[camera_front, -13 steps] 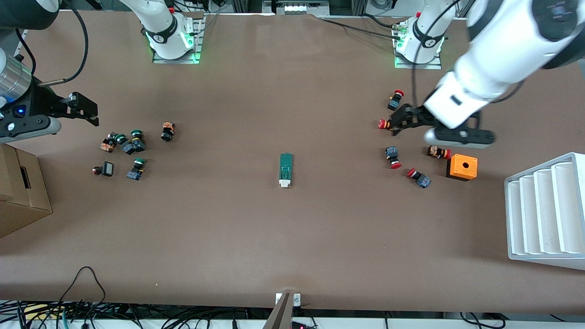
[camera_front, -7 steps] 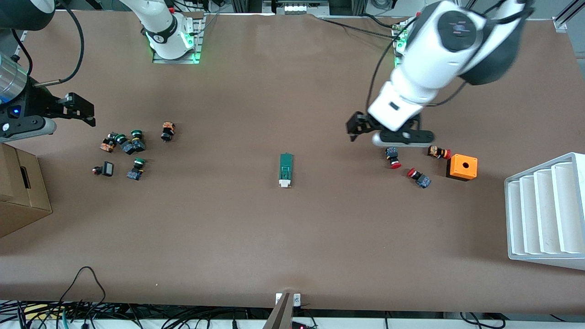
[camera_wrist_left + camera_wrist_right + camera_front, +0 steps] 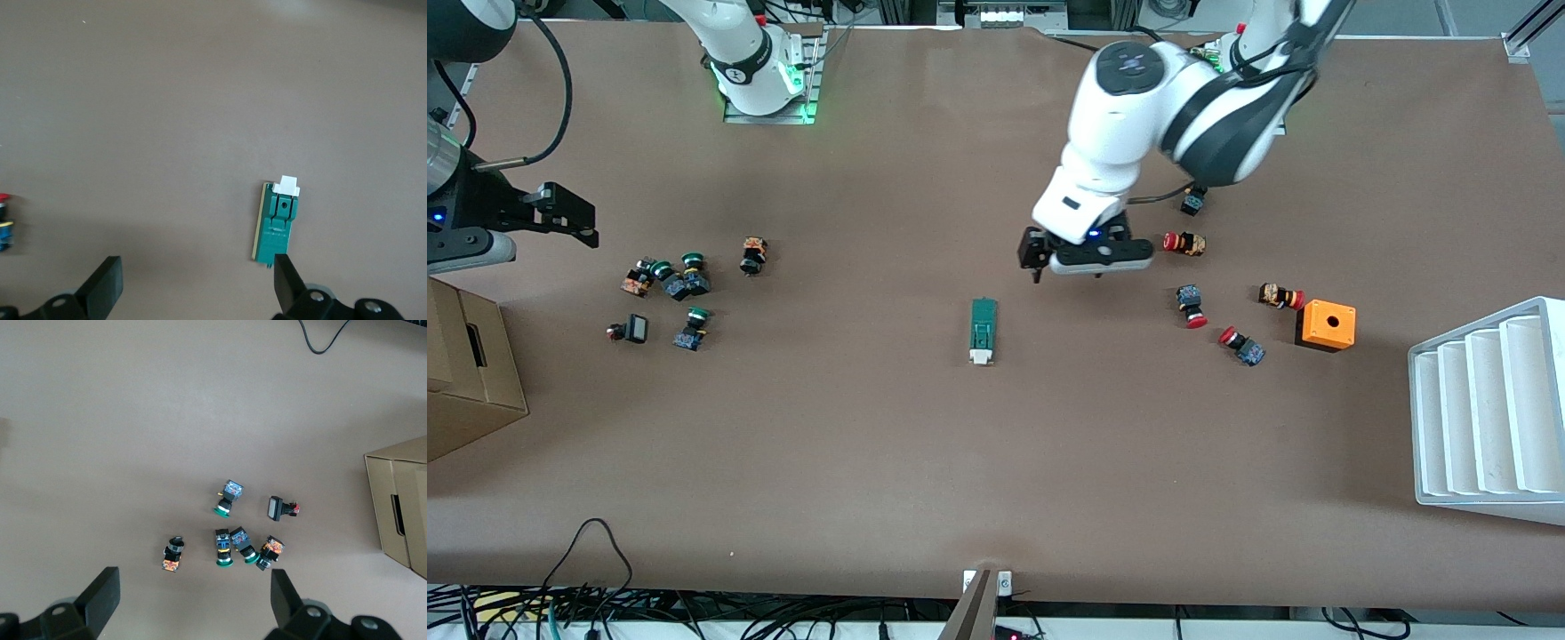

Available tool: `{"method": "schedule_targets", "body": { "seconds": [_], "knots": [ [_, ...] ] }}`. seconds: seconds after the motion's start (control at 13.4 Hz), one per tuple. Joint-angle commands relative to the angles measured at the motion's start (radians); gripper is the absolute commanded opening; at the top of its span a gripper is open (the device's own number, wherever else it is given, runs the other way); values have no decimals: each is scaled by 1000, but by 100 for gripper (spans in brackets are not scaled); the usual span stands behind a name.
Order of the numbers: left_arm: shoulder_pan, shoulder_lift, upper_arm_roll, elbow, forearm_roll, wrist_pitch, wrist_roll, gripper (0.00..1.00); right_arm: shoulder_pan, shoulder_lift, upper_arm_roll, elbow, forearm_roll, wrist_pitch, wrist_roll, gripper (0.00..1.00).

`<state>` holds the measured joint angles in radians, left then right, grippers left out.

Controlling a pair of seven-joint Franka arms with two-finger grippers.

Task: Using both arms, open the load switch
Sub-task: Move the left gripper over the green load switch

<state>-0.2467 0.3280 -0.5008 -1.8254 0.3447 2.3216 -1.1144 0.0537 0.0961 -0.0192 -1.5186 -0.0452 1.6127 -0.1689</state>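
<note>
The load switch [image 3: 983, 331] is a narrow dark-green block lying flat in the middle of the table, its white end toward the front camera. In the left wrist view the load switch [image 3: 277, 223] lies just off one fingertip [image 3: 285, 277]. My left gripper [image 3: 1033, 256] hangs open and empty over bare table beside the switch, toward the left arm's end and the bases. It shows in its own view as the left gripper [image 3: 195, 272]. My right gripper [image 3: 580, 220] is open and empty over the right arm's end of the table. Several push buttons lie under the right gripper [image 3: 193, 588].
Green-capped push buttons [image 3: 671, 280] cluster at the right arm's end, beside a cardboard box [image 3: 467, 369]. Red-capped push buttons [image 3: 1192, 307], an orange box with a hole [image 3: 1325, 324] and a white stepped rack [image 3: 1489, 413] lie at the left arm's end.
The left arm has swung from over the red push buttons toward the middle of the table, still moving toward the load switch. The right gripper drifted slightly toward its end of the table.
</note>
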Motion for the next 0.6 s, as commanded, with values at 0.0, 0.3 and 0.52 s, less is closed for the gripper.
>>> {"method": "schedule_targets", "body": {
  "seconds": [0.0, 0.3, 0.52],
  "knots": [
    [-71, 84, 1, 2, 243, 42, -254, 100, -37, 2, 1, 14, 5, -5, -1, 100],
    [-114, 206, -41, 2, 589, 53, -604, 100, -67, -1, -57, 14, 39, -4, 9, 100],
    [-147, 287, -41, 2, 822, 82, -856, 99, -66, -7, -84, 29, 65, -4, 12, 100]
  ]
}}
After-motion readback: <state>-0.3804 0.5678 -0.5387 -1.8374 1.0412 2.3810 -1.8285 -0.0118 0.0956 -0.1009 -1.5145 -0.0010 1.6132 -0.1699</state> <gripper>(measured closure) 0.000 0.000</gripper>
